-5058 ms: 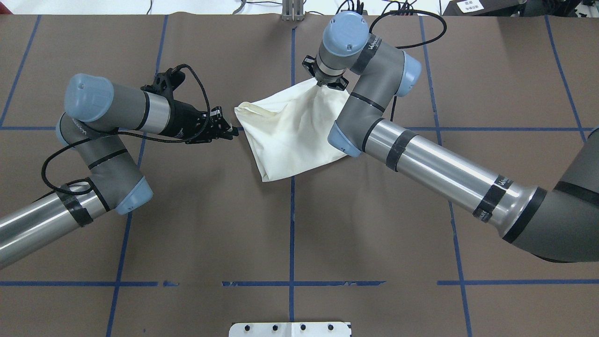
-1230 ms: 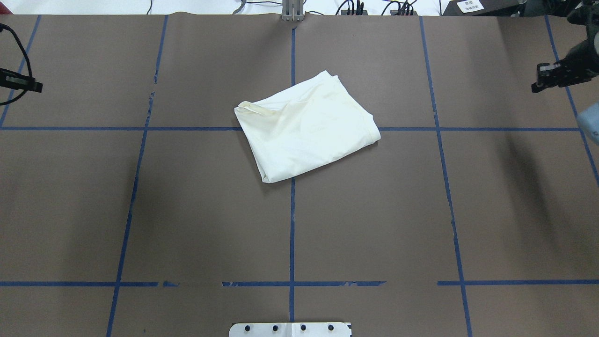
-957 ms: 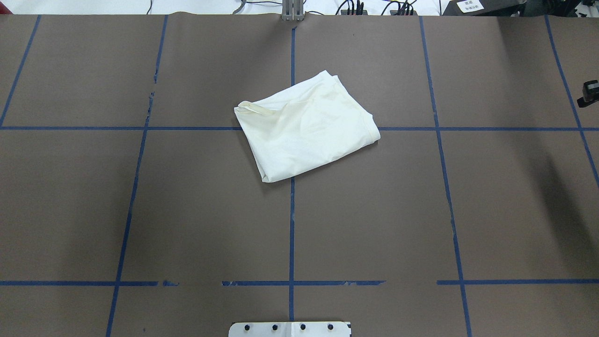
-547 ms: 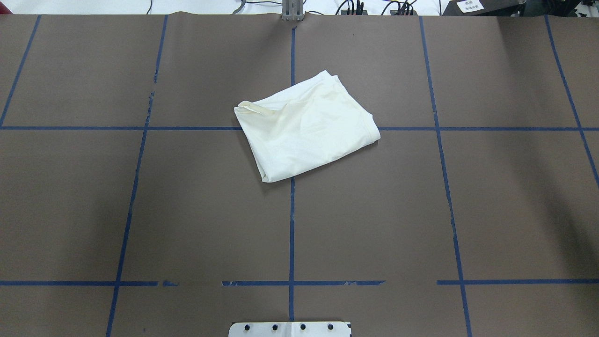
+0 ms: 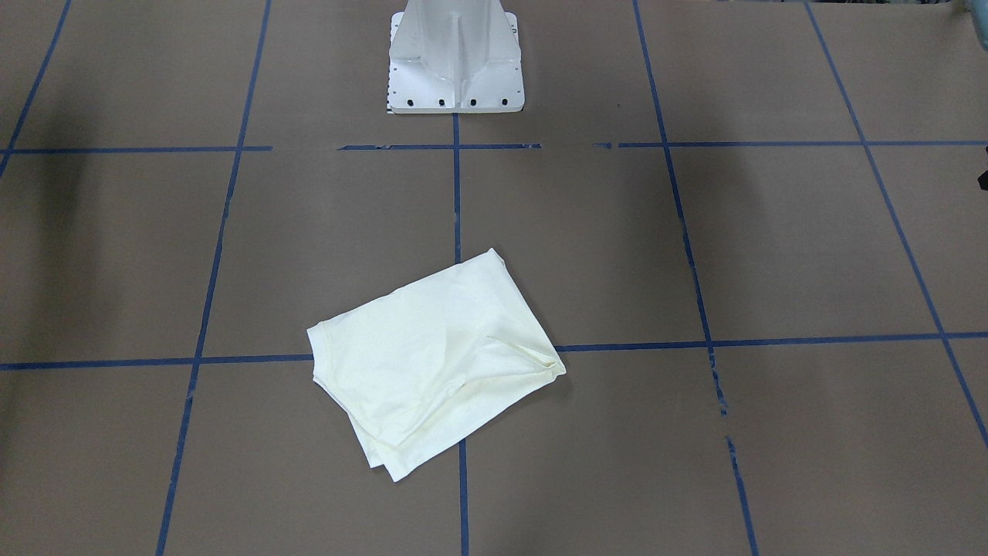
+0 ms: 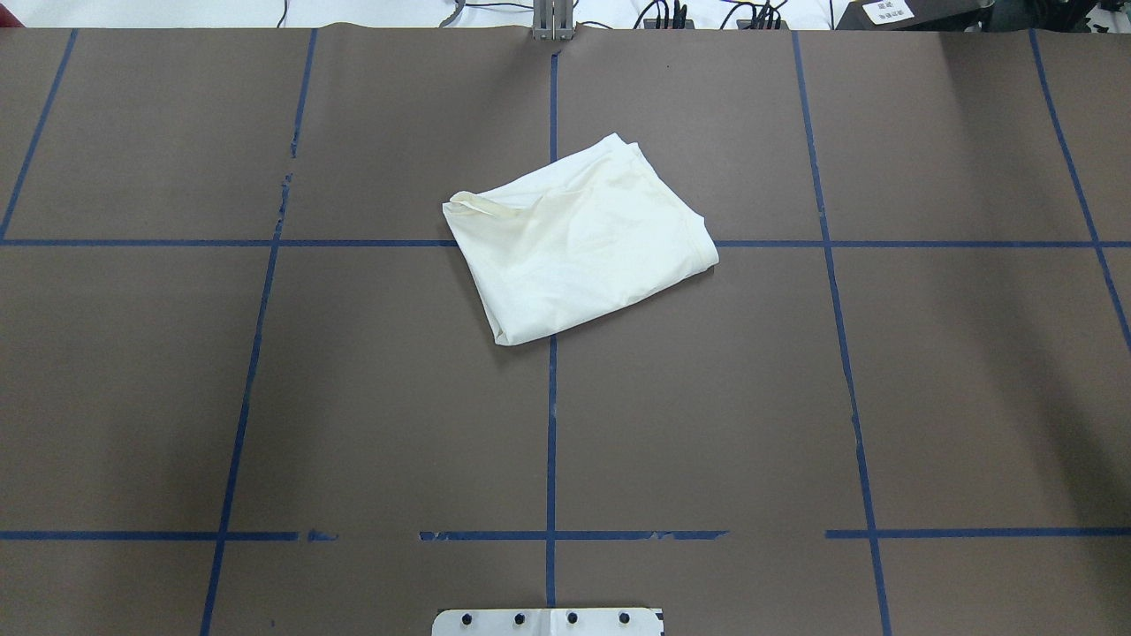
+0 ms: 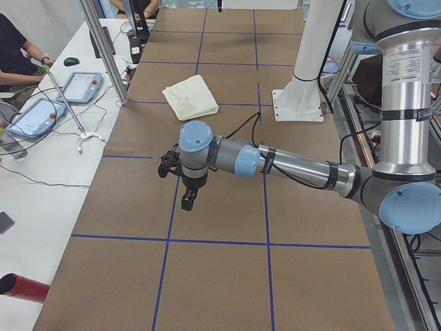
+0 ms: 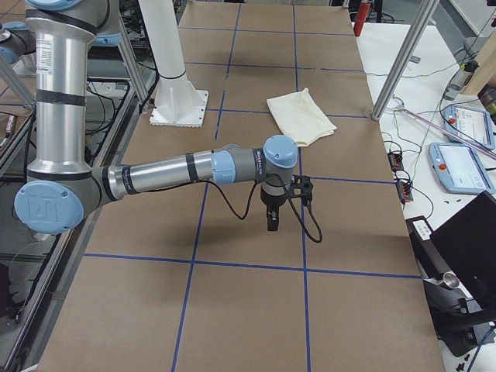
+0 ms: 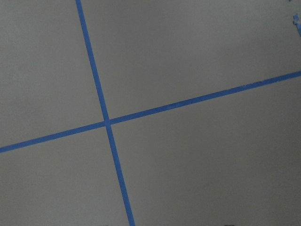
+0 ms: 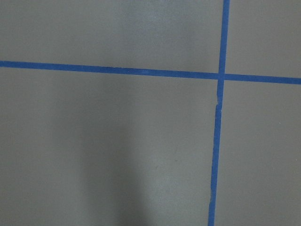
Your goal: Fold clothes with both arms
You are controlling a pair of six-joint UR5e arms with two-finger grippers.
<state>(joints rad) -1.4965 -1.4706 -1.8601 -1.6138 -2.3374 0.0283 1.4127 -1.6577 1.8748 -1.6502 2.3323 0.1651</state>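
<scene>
Left pincer (image 7: 187, 199) and right pincer (image 8: 271, 220) have pulled back to the desk's (image 6: 177, 397) ends, well apart from the cream T-shirt (image 6: 579, 243); both are open. The shirt lies folded mid-desk, unheld, so folding looks finished. Open room surrounds every edge.

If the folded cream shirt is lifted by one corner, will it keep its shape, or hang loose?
Probably floppy: the T-shirt is thin cloth in loose, creased layers, so it would likely unfold and hang. Pushed, it may bunch rather than slide whole on the matte table. It looks light.
</scene>
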